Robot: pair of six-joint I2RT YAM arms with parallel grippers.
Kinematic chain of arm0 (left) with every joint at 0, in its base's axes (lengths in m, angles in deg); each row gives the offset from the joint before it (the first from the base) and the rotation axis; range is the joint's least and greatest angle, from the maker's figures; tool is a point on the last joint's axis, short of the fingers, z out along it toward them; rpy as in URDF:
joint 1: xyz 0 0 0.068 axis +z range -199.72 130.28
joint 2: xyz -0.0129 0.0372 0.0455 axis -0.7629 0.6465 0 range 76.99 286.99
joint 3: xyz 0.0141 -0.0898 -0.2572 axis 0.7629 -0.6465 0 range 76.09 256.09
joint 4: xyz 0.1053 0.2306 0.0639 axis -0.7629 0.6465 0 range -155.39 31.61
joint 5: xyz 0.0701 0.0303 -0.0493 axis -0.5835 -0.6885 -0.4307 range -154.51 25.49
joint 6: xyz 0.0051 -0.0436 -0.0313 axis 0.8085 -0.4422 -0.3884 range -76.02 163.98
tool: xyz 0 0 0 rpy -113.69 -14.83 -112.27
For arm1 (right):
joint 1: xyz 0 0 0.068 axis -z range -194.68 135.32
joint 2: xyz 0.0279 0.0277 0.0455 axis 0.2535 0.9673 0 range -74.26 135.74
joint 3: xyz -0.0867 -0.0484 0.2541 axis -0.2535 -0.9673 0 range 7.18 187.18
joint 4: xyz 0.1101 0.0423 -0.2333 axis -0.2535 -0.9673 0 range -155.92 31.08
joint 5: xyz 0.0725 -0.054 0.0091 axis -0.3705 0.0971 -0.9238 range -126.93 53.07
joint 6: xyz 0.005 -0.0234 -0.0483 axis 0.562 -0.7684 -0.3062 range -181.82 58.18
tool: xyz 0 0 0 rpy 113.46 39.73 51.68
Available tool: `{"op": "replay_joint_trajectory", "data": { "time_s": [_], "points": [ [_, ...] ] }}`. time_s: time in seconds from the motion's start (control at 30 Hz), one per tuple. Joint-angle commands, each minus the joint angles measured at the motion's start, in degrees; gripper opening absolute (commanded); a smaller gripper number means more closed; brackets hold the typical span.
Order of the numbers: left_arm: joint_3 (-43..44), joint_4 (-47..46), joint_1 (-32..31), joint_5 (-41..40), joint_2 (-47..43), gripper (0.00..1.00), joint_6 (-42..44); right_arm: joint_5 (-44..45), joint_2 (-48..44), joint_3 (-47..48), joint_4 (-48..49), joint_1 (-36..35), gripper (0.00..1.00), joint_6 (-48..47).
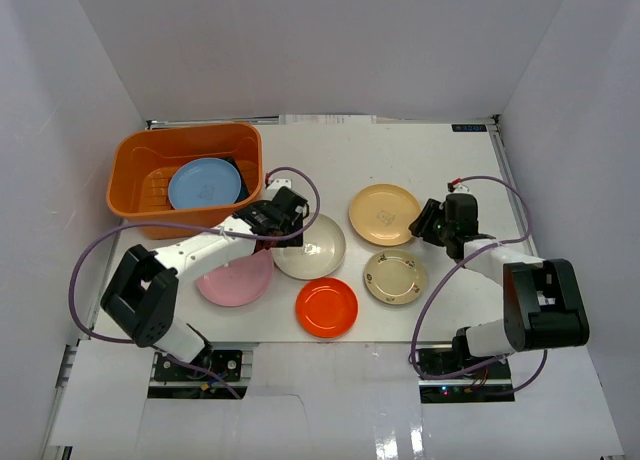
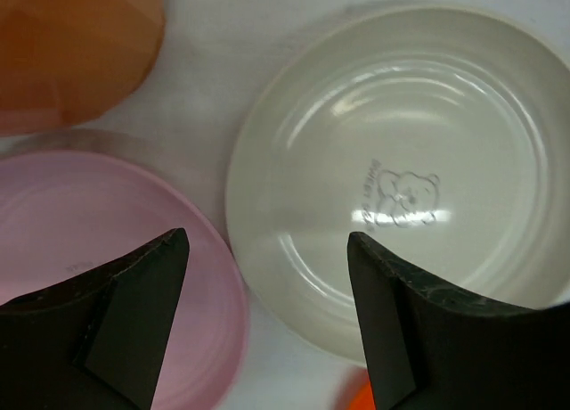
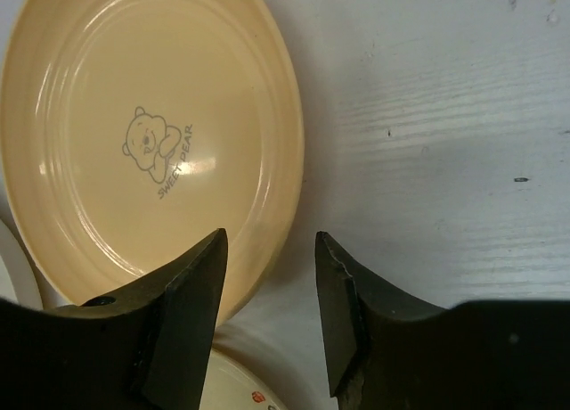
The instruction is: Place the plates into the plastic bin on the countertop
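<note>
The orange plastic bin [image 1: 135,170] stands at the back left and holds a light blue plate [image 1: 205,185], with a dark plate edge [image 1: 236,168] behind it. On the white countertop [image 1: 450,170] lie a cream plate [image 1: 318,250], a pink plate [image 1: 237,280], an orange-red plate [image 1: 326,307], a tan plate [image 1: 384,214] and a beige patterned plate [image 1: 395,277]. My left gripper [image 1: 297,220] is open and empty above the gap between the pink plate [image 2: 89,223] and the cream plate [image 2: 401,160]. My right gripper [image 3: 270,250] is half-open and closing, its jaws on either side of the near right rim of the tan plate [image 3: 142,143].
The bin's corner [image 2: 71,45] shows at the upper left of the left wrist view. The beige patterned plate [image 3: 236,383] lies just below the right jaws. White walls enclose the table. Bare tabletop [image 3: 445,116] lies right of the tan plate.
</note>
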Motion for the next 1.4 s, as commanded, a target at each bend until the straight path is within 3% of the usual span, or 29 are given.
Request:
{"op": "replay_joint_trajectory", "data": {
  "time_s": [0.0,0.3,0.4,0.53,0.57,0.67,0.7,0.97,1.1,1.23,1.37],
  "points": [
    [1.0,-5.4,4.1,0.1,0.7,0.83,4.7,-3.1,1.8,1.3,4.2,0.1,0.5,0.3],
    [2.8,-10.2,5.8,4.0,9.8,0.79,9.0,-3.4,5.6,1.8,6.6,0.1,0.42,1.6],
    [2.9,-11.2,6.7,5.2,12.5,0.71,9.4,-3.1,5.8,1.8,6.9,0.1,0.41,2.0],
    [3.2,-12.3,6.8,5.1,14.7,0.58,9.2,-1.0,4.8,0.5,8.3,0.1,0.28,2.9],
    [3.3,-12.5,6.8,5.2,14.8,0.52,9.1,-0.8,4.7,0.5,8.2,0.1,0.25,3.1],
    [3.6,-13.1,6.8,6.0,14.3,0.19,8.9,1.0,3.6,0.2,8.3,0.2,0.1,4.4],
    [4.1,-13.2,6.8,6.1,13.6,0.01,8.8,1.3,2.5,-0.2,8.9,0.5,0.08,4.8],
    [8.4,-15.8,6.8,10.6,3.3,0.0,9.6,4.0,-4.3,1.2,10.4,0.5,0.08,8.7],
    [12.4,-14.6,7.3,8.2,-2.1,0.0,10.2,5.1,-9.8,2.5,10.4,0.5,0.08,9.7],
    [17.4,-12.7,11.5,7.8,-6.6,0.0,9.5,4.2,-13.1,4.7,9.7,0.5,0.08,10.0],
    [18.3,-11.1,22.8,10.1,-11.1,0.0,6.7,-1.4,-14.0,8.2,9.1,0.1,0.08,10.8]
  ]
}}
